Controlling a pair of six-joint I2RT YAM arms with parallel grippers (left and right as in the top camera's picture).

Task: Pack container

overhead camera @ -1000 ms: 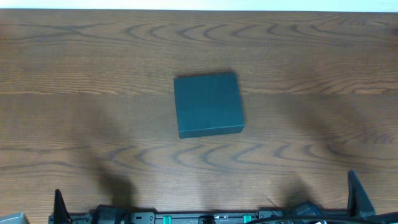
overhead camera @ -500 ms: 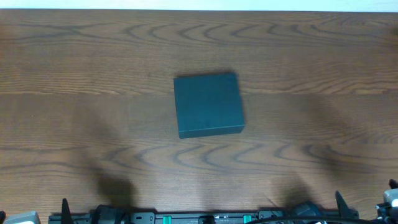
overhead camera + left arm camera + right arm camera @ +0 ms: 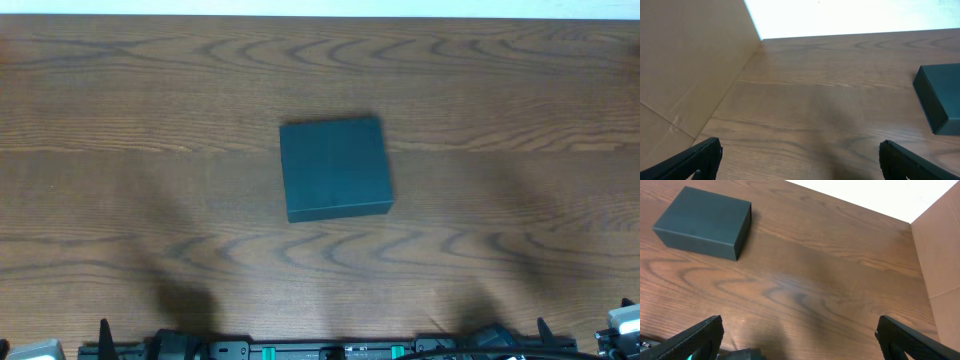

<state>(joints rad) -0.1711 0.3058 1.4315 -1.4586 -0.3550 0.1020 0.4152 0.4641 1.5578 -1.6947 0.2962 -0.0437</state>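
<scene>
The container is a dark teal-green box with its lid shut, lying flat mid-table. It shows at the right edge of the left wrist view and at the upper left of the right wrist view. My left gripper is open and empty, high at the table's near left edge, far from the box. My right gripper is open and empty at the near right edge, also far from the box. In the overhead view fingertips, parts of the grippers and the arm bases show at the bottom edge.
A brown cardboard wall stands at the left in the left wrist view and at the right in the right wrist view. The arm bases line the table's near edge. The wooden table surrounds the box.
The right arm's finger, raised at the bottom right a second ago, has dropped toward the edge. The left fingertip shifted slightly. The box has not moved.
</scene>
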